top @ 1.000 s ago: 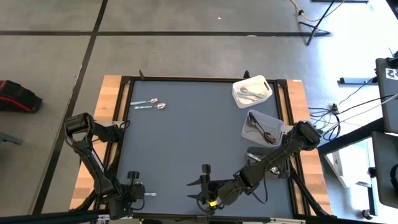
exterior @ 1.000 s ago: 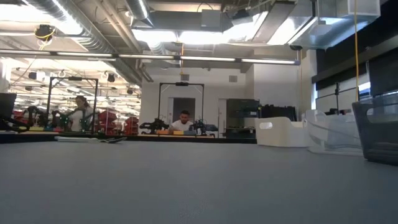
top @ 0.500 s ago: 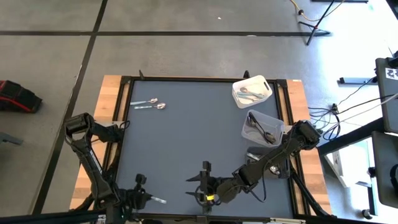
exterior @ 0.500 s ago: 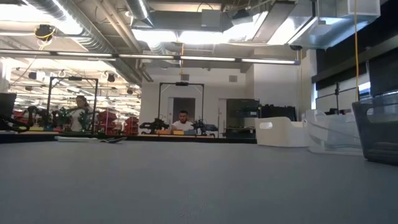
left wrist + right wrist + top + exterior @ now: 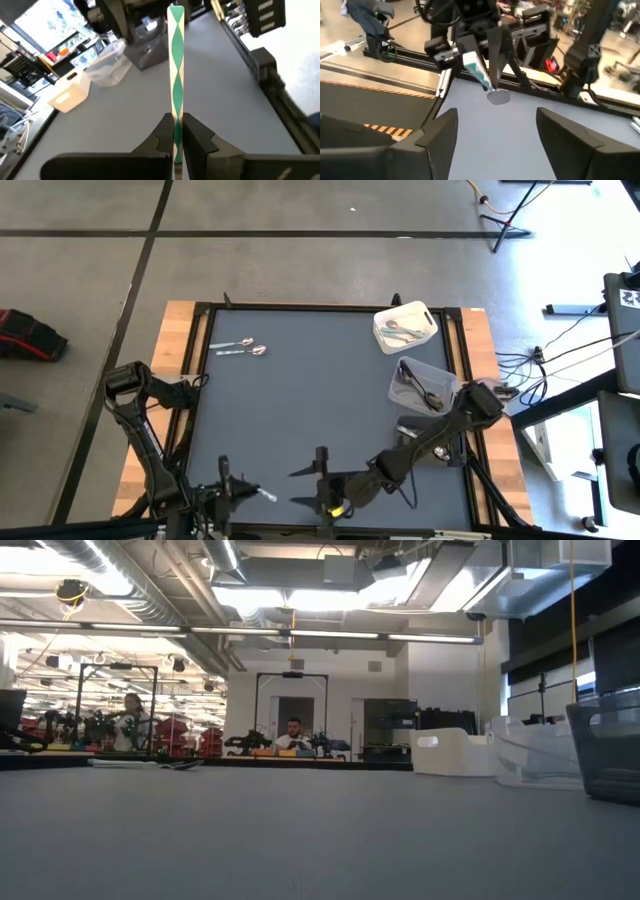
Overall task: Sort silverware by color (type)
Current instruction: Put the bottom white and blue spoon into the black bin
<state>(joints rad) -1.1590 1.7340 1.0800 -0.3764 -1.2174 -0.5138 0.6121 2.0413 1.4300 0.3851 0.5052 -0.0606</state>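
Now we see our left gripper [image 5: 240, 488] at the near edge of the grey tabletop [image 5: 310, 400], pinching a spoon [image 5: 176, 60] by one end of its handle. That spoon has a handle patterned in green and white diamonds, and its small round bowl [image 5: 498, 97] shows silver-grey in the right wrist view, held well above the tabletop. Our right gripper [image 5: 312, 486] sits near it along the same near edge, its fingers [image 5: 437, 131] spread wide and empty, facing the held spoon.

Two more spoons [image 5: 238, 346] lie side by side at the far left corner of the tabletop, shiny silver with pale handles. On the far right, a white bin [image 5: 405, 326] holds a few silver spoons, and just nearer to us a clear bin [image 5: 421, 384] holds dark spoons. A dark mesh bin [image 5: 604, 748] stands at the right edge in the low view.

Across the room, two people [image 5: 290, 735] sit at benches well beyond the tabletop.
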